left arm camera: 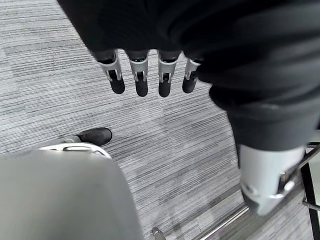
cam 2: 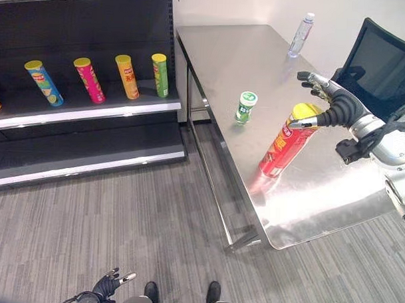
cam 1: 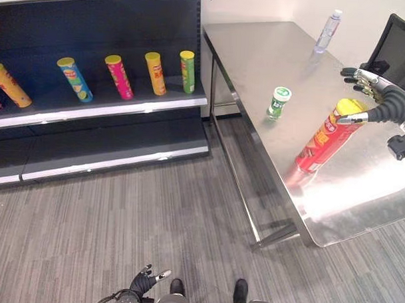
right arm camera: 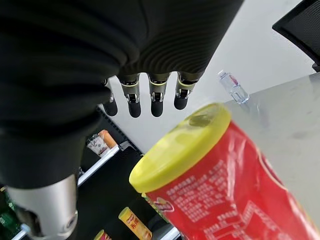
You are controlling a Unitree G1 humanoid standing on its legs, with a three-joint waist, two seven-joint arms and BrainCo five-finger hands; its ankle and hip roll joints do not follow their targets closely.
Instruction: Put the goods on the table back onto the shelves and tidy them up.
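Steel-topped bench (cam 1: 272,47) stands to the right of a dark shelf unit (cam 1: 94,28), whose middle shelf carries a row of upright snack cans (cam 1: 154,73) in orange, blue, pink, orange and green. On the bench, a red snack can with a yellow lid (cam 1: 326,136) stands near the left edge; a small green cup (cam 1: 278,103) stands just beside it, and a clear bottle (cam 1: 328,30) stands at the far end. Right robot hand (cam 2: 327,103), fingers straight and spread, sits at the can's lid, holding nothing. Left robot hand (left arm camera: 150,80) hangs low over the carpet, fingers straight, empty.
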